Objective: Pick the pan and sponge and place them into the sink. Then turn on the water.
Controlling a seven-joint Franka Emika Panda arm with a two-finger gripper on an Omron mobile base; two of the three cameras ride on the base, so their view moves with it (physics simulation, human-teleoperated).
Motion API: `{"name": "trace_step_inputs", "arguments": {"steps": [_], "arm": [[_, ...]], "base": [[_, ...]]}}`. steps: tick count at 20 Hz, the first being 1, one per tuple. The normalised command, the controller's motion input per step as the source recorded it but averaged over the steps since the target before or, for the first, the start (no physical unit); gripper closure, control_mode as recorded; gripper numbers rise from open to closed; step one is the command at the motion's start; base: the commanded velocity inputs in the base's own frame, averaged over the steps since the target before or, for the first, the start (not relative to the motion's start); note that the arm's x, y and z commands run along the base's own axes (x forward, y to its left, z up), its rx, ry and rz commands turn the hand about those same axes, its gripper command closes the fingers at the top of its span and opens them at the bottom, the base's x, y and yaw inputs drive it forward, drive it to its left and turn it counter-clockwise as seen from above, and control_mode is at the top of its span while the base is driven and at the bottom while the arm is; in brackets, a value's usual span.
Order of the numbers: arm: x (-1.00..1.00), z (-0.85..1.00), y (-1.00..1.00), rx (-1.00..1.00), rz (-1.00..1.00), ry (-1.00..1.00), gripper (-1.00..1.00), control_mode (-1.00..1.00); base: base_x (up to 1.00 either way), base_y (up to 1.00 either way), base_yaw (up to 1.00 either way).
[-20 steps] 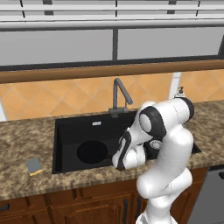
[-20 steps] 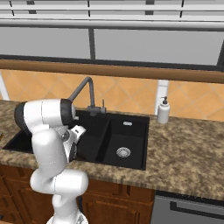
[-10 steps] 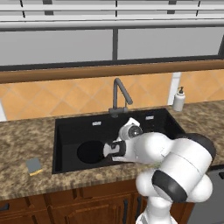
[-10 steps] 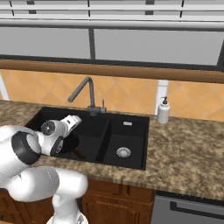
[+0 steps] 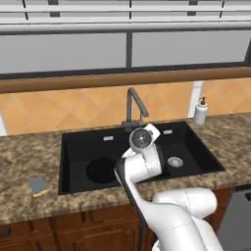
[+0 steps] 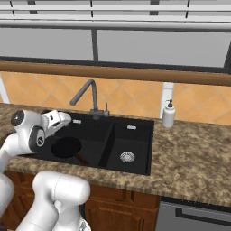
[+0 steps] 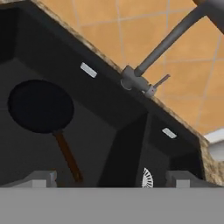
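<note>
Pan [image 7: 40,105] lies in the sink [image 5: 196,147]; gripper [image 7: 109,177], spread and empty, hangs over it; sponge [image 5: 37,186] on the counter at nine o'clock looks next

arm: folded forward from the base, elbow low, wrist raised | gripper [image 7: 109,177]: jaws spread wide, nothing between them | hand: tilted down and forward
</note>
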Motion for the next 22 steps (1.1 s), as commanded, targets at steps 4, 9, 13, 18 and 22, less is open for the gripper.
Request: {"name": "trace_step_inputs", "arguments": {"steps": [4, 9, 13, 18, 22], "arm": [[-0.88, 0.98, 0.00, 0.30, -0.27, 0.25, -1.00, -1.00], [-1.00, 0.46, 0.00, 0.37, -0.22, 0.21, -1.00, -1.00], [-0.82, 0.25, 0.14, 0.30, -0.14, 0.16, -1.00, -1.00], [-0.06, 0.06, 0.61, 0.17, 0.01, 0.13, -1.00, -1.00], [-0.03, 0.00, 0.77, 0.08, 0.00, 0.16, -1.00, -1.00]], "base": [[0.00, 0.00, 0.00], [0.00, 0.00, 0.00], [0.00, 0.00, 0.00], [0.00, 0.00, 0.00], [0.00, 0.00, 0.00]]}}
